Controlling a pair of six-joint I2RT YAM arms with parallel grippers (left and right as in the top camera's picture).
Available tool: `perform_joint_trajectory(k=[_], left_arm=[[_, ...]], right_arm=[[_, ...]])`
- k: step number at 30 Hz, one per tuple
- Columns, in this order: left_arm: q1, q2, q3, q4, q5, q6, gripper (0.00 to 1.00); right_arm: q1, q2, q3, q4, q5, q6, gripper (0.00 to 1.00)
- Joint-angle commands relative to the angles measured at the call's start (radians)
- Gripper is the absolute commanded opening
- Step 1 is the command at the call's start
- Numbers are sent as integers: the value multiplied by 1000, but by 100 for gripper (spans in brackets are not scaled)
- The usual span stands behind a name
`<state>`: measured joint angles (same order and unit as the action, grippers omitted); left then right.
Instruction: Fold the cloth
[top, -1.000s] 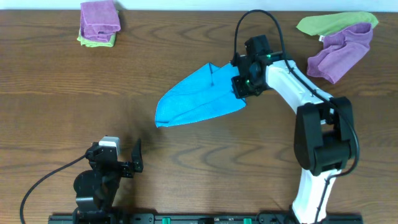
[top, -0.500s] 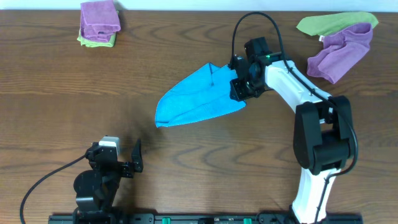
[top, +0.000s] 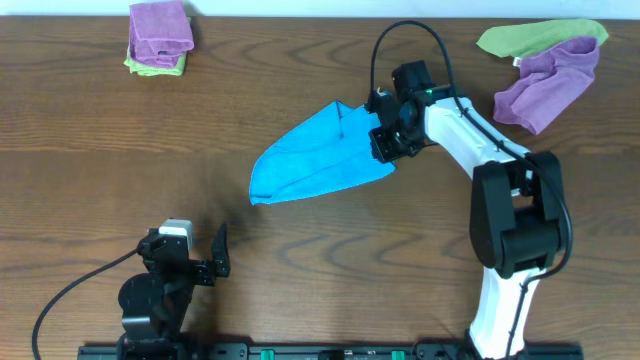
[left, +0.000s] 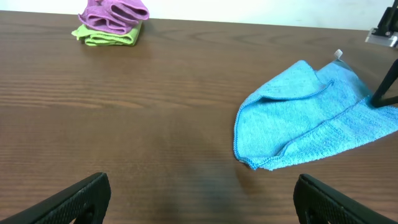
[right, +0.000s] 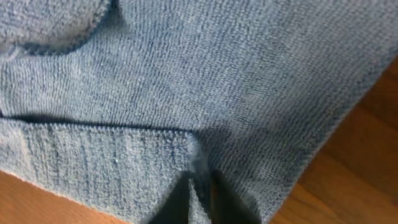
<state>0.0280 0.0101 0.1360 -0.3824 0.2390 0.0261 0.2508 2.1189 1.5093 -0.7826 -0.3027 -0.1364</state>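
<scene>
Pinching the cloth (top: 315, 160) mid-bench (top: 100, 180), the right fingers (right: 176, 204) are closed on its fold, while the left fingers (left: 74, 200) gape apart by the near edge.

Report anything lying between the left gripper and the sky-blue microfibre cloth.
Nothing visible: only bare brown wooden table separates the left gripper from the sky-blue square microfibre cloth.

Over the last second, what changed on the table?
The right gripper crept slightly toward the near edge of the table, shut on the cloth near its right edge. The cloth's outline looks unchanged. The left gripper sits open and parked; the folded pile and the loose purple and green cloths have not moved.
</scene>
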Motion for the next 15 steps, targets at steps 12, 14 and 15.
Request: perform_joint_trajectory(k=[12, 14, 15], left_arm=[[-2, -6, -22, -2, -6, 4, 95], [-2, -6, -22, -2, -6, 4, 95], [-2, -6, -22, -2, -6, 4, 95]], right_arm=[[6, -8, 46, -201, -31, -7, 1], [6, -22, 63, -260, -47, -7, 1], [6, -30, 69, -287, -47, -7, 1]])
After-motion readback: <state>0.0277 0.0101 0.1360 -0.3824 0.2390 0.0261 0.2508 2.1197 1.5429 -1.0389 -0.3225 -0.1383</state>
